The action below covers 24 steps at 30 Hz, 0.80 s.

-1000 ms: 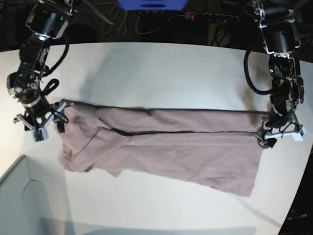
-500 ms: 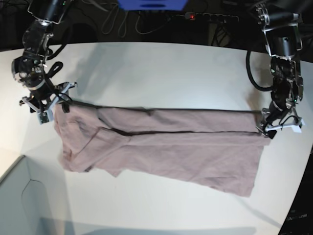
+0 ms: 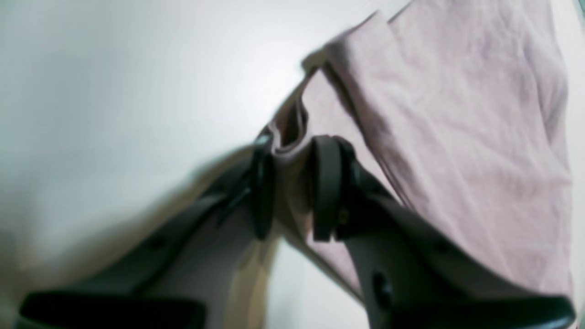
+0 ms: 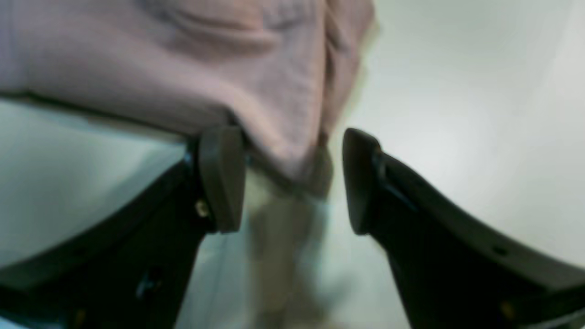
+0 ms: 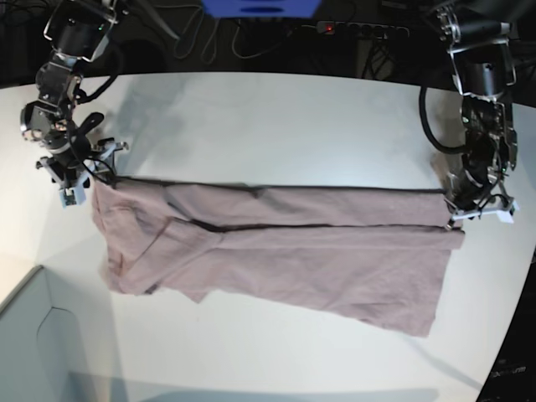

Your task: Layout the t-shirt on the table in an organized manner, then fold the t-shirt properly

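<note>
The mauve t-shirt (image 5: 318,243) lies folded lengthwise in a long band across the white table (image 5: 276,126). My left gripper (image 5: 456,213) is at the band's right far corner. In the left wrist view it (image 3: 292,192) is closing on a pinch of the t-shirt (image 3: 457,137). My right gripper (image 5: 84,180) is at the left far corner. In the right wrist view it (image 4: 292,183) stands open, and a corner of the t-shirt (image 4: 137,68) hangs loose between the fingers above the table (image 4: 457,114).
A pale box corner (image 5: 50,343) sits at the front left. Cables and a power strip (image 5: 360,29) lie behind the table's far edge, by a blue object (image 5: 260,7). The table's curved edge runs close to the left gripper on the right.
The right gripper has moved toward the far edge. The left gripper has shifted slightly toward the far edge. The far edge now lies straighter.
</note>
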Available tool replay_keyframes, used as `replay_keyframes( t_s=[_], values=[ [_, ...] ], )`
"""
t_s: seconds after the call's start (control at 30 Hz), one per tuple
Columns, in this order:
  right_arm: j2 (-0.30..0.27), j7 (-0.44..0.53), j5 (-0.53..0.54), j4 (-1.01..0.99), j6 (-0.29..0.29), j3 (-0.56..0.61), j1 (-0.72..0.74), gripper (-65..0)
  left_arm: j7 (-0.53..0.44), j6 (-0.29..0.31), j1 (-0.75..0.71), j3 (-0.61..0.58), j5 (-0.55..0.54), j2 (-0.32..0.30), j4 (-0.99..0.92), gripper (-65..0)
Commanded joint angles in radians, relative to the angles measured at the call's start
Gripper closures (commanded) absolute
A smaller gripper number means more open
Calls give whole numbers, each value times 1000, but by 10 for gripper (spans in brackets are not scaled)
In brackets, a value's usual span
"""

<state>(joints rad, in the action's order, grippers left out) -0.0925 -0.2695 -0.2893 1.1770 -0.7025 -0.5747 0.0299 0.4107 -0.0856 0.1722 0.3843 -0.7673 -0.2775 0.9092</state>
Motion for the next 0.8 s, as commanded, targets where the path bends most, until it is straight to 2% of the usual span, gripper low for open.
replay_keyframes(
  t_s=[0.0, 0.1, 0.17, 0.3, 0.57, 0.77],
  values=[
    [-17, 20, 11, 14, 4, 0, 14, -338, -16, 7, 14, 2, -4, -15, 17, -122],
    [-16, 20, 11, 14, 4, 2, 12, -301, -9, 7, 13, 2, -4, -15, 18, 0],
    [-16, 22, 11, 14, 4, 3, 12, -223, -8, 7, 13, 2, -4, -16, 18, -10],
    [-20, 22, 11, 22, 4, 14, 20, 0, -8, 7, 11, 2, -11, -16, 32, 0],
    [-20, 20, 11, 182, 4, 9, 46, 0, -6, 7, 8, 2, -13, -22, 201, 0],
    [-22, 13, 11, 257, 4, 9, 132, 0, -6, 4, 71, 3, -5, -24, 251, 0]
  ],
)
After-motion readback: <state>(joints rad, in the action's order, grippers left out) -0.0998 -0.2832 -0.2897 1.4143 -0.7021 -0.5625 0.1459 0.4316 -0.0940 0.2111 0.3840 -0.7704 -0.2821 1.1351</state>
